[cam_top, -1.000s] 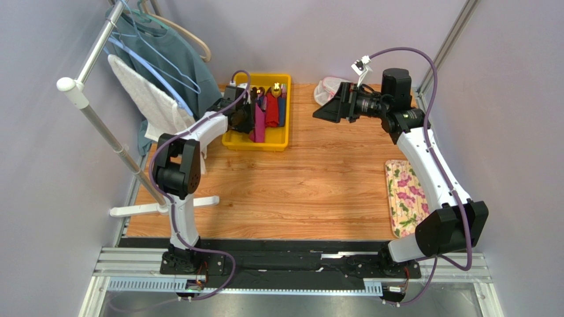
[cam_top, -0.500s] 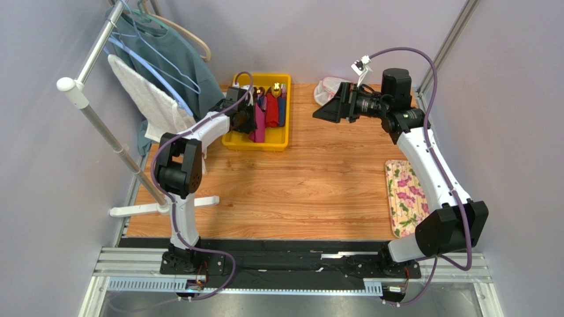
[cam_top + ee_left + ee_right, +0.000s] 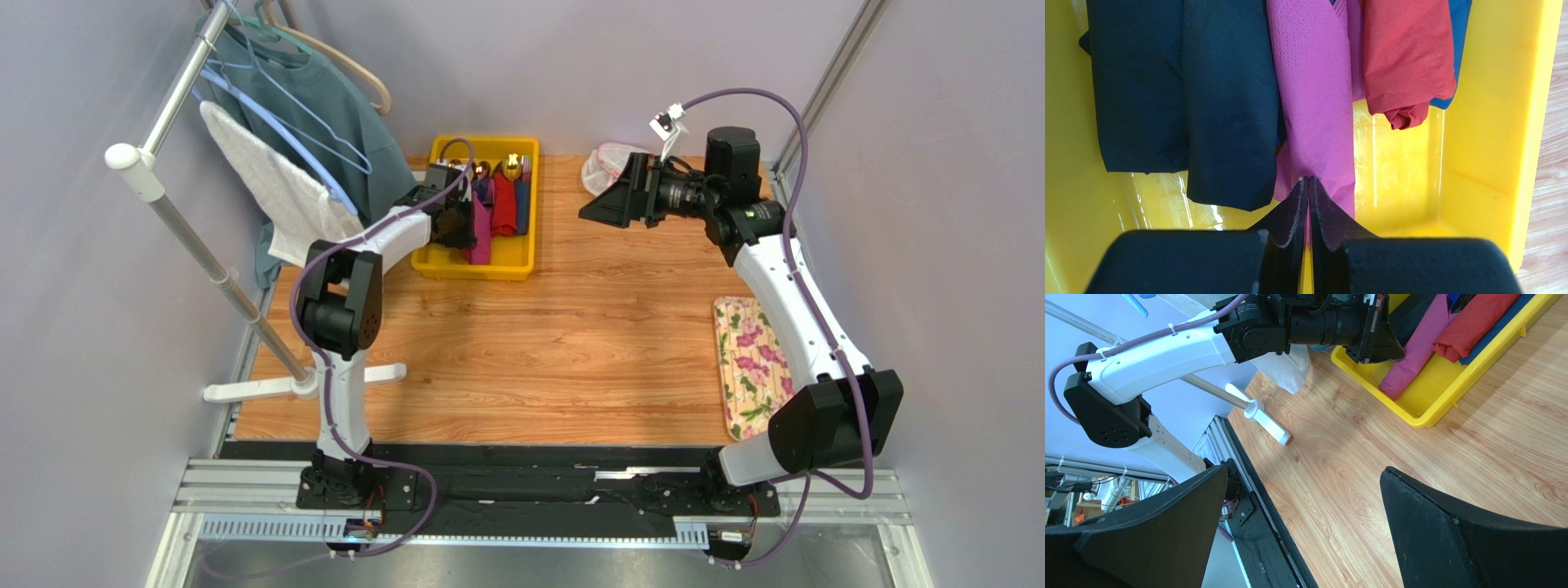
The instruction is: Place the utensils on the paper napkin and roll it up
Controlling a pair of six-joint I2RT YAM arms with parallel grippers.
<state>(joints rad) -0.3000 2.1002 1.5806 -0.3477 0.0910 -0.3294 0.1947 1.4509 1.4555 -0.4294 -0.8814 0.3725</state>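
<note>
Magenta paper napkin sits in the yellow bin at the far left of the table, squeezed between dark folded pieces on one side and a red roll on the other. Down in the bin, the left gripper has its jaws pressed together over the napkin's near end; no paper pinched yet. Over on the far right, the right gripper is spread wide, holding nothing, above the table and well apart from the bin. The utensils are still at the back of the bin, so I read the step in hand as getting the napkin out. To do it well: grip it, then lift straight up and slow until the sheet clears the bin wall, since thin paper will likely tear if it drags on its neighbours or snags the rim. Watch that the dark piece touching it doesn't ride along. Then carry to bare wood mid-table, let the free end touch down first, and draw back toward the bases so it lays flat, not bunched. Right arm waits clear until the sheet is down, then pins a corner.
</note>
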